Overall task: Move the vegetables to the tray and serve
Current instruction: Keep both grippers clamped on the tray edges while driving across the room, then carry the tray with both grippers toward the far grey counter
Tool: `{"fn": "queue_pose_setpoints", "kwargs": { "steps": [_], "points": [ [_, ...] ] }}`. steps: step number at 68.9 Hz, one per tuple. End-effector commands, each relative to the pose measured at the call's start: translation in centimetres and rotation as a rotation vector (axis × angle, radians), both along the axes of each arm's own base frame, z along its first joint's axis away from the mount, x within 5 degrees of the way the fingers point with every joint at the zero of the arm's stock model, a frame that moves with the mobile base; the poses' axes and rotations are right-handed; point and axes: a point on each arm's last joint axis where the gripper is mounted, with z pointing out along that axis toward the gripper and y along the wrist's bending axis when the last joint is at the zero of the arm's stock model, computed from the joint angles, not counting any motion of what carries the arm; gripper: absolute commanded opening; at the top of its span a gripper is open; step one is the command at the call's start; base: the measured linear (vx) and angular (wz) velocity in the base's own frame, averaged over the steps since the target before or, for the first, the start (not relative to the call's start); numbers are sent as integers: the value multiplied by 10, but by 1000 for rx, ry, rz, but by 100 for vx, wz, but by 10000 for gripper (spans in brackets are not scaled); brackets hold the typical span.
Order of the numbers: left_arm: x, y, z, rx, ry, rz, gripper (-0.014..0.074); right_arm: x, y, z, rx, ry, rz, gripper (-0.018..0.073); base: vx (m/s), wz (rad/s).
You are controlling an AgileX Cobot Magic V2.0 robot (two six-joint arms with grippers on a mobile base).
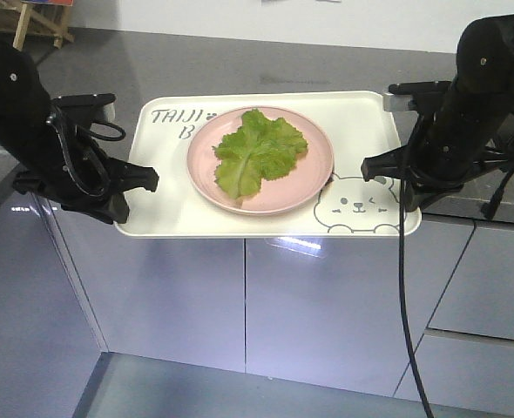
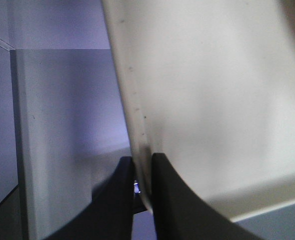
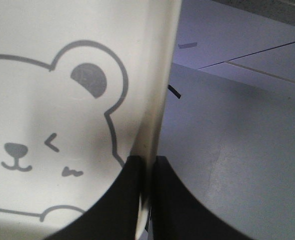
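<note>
Left gripper (image 1: 145, 179) and right gripper (image 1: 369, 165) each clamp a side rim of the stiff tray (image 1: 170, 211), mid-frame; the plate (image 1: 307, 180) with limp lettuce (image 1: 257, 152) probably slides easily.

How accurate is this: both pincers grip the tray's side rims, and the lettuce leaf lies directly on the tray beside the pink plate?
One slip: the lettuce leaf lies on the pink plate, which sits on the tray, not beside it; the front view shows this. The left pincer and right pincer do grip the tray's side rims.
</note>
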Motion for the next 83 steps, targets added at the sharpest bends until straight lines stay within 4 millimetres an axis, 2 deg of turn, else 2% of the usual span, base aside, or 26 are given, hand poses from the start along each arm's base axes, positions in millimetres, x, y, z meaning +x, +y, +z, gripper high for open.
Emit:
{"fn": "queue_pose_setpoints", "kwargs": {
  "steps": [1, 83],
  "points": [
    [-8, -10, 37, -101, -133, -26, -7, -6, 3, 31, 45, -131, 30, -8, 2, 0],
    [-8, -10, 37, -101, -133, -26, -7, -6, 3, 31, 45, -131, 30, -8, 0, 0]
  ]
}}
